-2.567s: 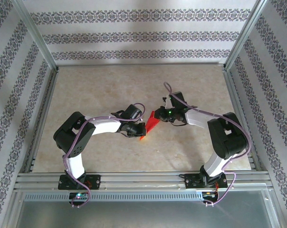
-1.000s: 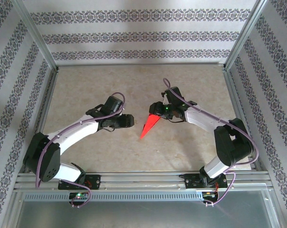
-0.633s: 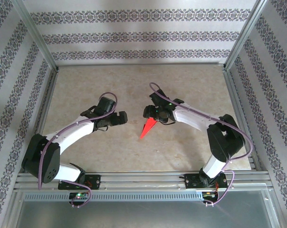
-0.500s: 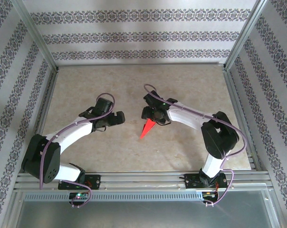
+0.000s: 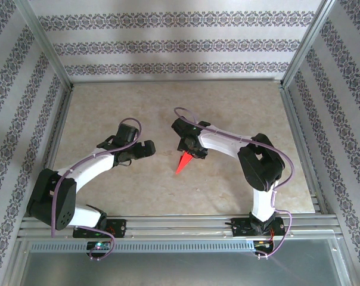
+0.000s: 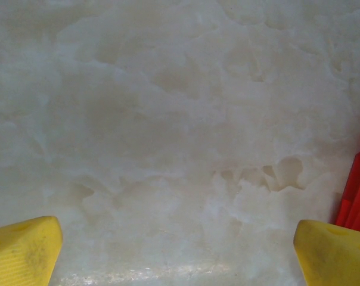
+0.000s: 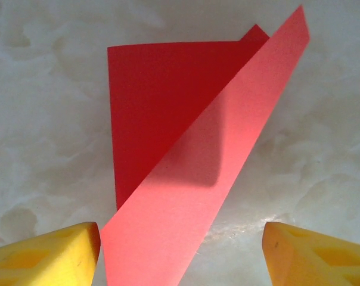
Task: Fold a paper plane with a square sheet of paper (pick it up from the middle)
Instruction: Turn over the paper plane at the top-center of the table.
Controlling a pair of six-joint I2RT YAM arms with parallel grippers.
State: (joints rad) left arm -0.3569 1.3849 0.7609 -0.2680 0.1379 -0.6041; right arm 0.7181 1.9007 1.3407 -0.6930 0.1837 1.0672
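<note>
The right claw (image 7: 180, 237) hangs over the worktop (image 6: 168, 107) with its fingers spread wide, gripping nothing. The red paper plane (image 7: 186, 149) lies between them and reaches out ahead of the fingertips. The left claw (image 6: 175, 247) is likewise spread apart, with the plane just beyond its right finger.

red paper plane (image 5: 184, 162), narrow creased dart

One red paper plane (image 5: 181, 165), one pale marbled table (image 5: 108, 107) and two robot arms (image 5: 90, 168) carrying two grippers: the left gripper (image 5: 148, 147) and the right gripper (image 5: 191, 151). Each shows two yellow fingertips (image 6: 22, 253) — four altogether.
</note>
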